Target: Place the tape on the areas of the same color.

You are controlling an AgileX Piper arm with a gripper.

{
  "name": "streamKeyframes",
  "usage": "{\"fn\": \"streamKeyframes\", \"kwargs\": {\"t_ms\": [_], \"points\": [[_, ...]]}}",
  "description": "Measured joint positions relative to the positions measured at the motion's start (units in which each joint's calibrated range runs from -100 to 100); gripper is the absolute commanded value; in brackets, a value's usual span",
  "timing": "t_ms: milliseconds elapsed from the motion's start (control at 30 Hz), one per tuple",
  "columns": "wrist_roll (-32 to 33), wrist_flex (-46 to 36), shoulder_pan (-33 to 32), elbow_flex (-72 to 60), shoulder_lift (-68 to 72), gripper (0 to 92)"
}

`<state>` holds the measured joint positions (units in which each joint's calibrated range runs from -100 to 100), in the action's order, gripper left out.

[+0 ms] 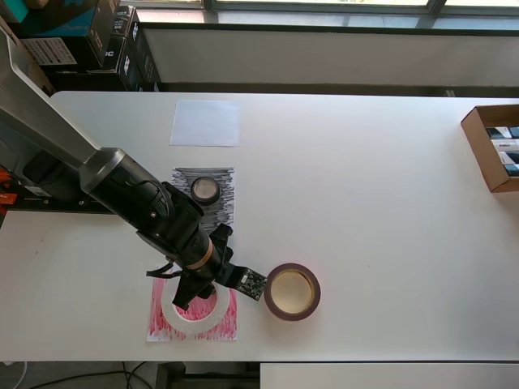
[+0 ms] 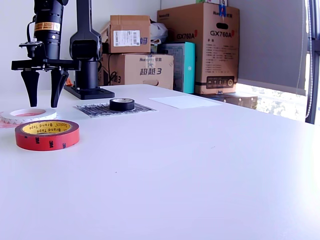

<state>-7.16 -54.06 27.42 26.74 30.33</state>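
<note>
Hovering hand (image 2: pixel 42 92) released above white ring (image 2: pixel 29 115), arm partly hiding ring overhead

Taking the middle paper patch (image 1: pixel 217 197) as the landmark in the overhead view: a small roll of tape (image 1: pixel 205 190) sits on it. Another patch (image 1: pixel 206 122) lies just above it, bare. A third patch (image 1: pixel 229 324) lies below it, with a flat ring of tape (image 1: pixel 195 314) resting on it and the gripper (image 1: pixel 195 290) hanging over that ring. A larger roll (image 1: pixel 292 292) sits on the table (image 1: pixel 373 219) to the lower right of the landmark, off any patch. An open box (image 1: pixel 478 146) stands far to its right, at the table's edge.
</note>
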Motion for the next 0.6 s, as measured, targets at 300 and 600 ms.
{"fn": "streamKeyframes", "kwargs": {"t_ms": [300,600], "points": [[0.0,0.0,0.0,1.0,0.0,53.3],[0.0,0.0,-1.7,1.0,0.0,53.3]]}}
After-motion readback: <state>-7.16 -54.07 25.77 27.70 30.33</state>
